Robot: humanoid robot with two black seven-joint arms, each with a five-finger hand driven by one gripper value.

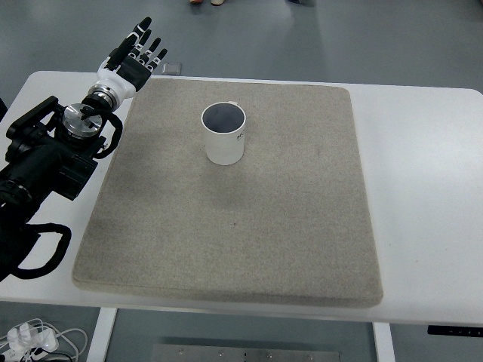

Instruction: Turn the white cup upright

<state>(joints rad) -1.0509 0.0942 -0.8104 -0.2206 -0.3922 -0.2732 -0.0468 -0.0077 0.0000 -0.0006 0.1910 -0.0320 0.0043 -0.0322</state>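
Your white cup [224,134] already stands mouth-up on the grey mat [226,241] toward the counter's [423,196] far side, so with the left hand [134,56] off at the corner, fingers [140,30] spread and empty, only retreat seems needed.

Count: 1x white cylindrical cup [224,135], 1x grey felt square mat [234,226], 1x white worktop [423,196], 1x robot hand [136,53] w/ black-white fingers, 1x small dark square obj [172,69] behind the mat.

Matt white cup [224,137]; rough felt-like mat [226,226]; smooth table [423,188].
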